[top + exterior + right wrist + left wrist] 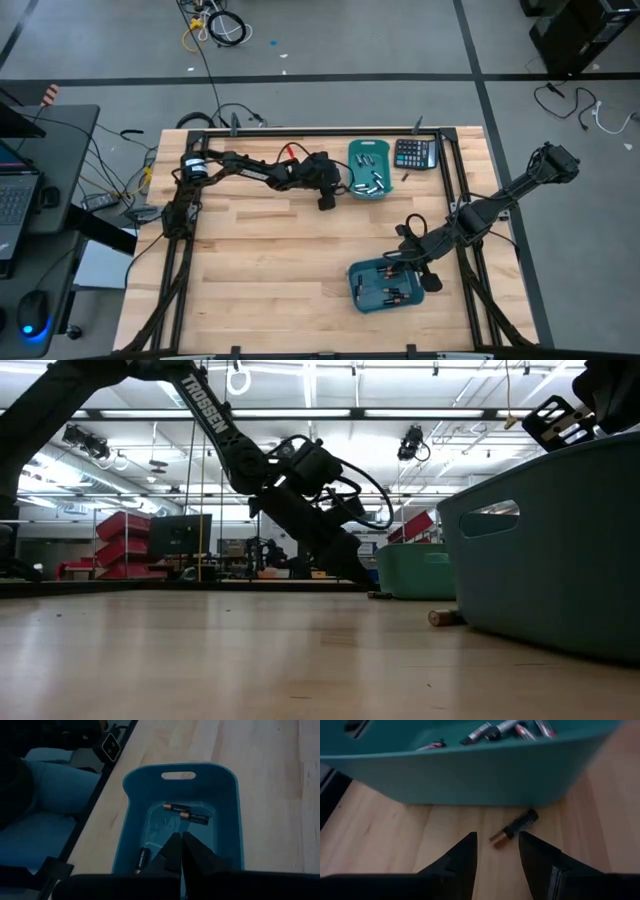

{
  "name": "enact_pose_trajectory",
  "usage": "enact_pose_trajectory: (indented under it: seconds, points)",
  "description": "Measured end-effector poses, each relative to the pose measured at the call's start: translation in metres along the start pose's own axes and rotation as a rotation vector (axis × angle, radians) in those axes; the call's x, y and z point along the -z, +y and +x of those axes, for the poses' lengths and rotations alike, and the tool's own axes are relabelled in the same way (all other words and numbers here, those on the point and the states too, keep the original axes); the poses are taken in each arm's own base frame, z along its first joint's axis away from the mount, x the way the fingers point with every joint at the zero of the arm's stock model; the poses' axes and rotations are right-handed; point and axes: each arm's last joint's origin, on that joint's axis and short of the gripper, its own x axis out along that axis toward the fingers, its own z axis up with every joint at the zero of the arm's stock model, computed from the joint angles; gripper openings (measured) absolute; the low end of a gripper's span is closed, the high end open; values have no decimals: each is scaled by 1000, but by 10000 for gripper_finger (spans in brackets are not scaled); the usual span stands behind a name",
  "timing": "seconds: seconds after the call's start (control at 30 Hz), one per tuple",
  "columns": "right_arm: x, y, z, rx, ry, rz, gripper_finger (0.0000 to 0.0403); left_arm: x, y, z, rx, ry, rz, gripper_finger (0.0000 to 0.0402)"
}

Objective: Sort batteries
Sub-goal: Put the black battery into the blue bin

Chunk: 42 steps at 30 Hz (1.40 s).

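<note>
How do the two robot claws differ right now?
The left gripper has its fingers apart, low over a loose battery on the table beside the far bin. The right gripper is shut and empty, hanging over the near bin. Both are dark two-finger claws pointing downward.

**Teal, black and pale wood**

The table is pale blond wood in lengthwise strips, framed in black. Both bins are teal: the far bin carries silvery-grey batteries, some with red and black markings, and the near bin carries dark ones. In the right wrist view the near bin's cells are black with copper ends. The loose battery on the wood is black with a copper end too. The calculator is black with pale keys. Both arms are dark; the left arm bears white lettering.
</note>
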Motion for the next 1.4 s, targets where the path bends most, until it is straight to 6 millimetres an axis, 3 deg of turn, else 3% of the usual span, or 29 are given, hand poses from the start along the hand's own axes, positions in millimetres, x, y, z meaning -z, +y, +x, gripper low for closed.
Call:
enact_pose_trajectory:
  seconds: [0.57, 1.4]
  points:
    - [0, -1, 0, 19, -7, -19, 0, 1, 6, 7, 39, -91, 37, 145]
    - [0, -1, 0, 22, -7, -17, 1, 1, 6, 8, 38, -80, -3, 145]
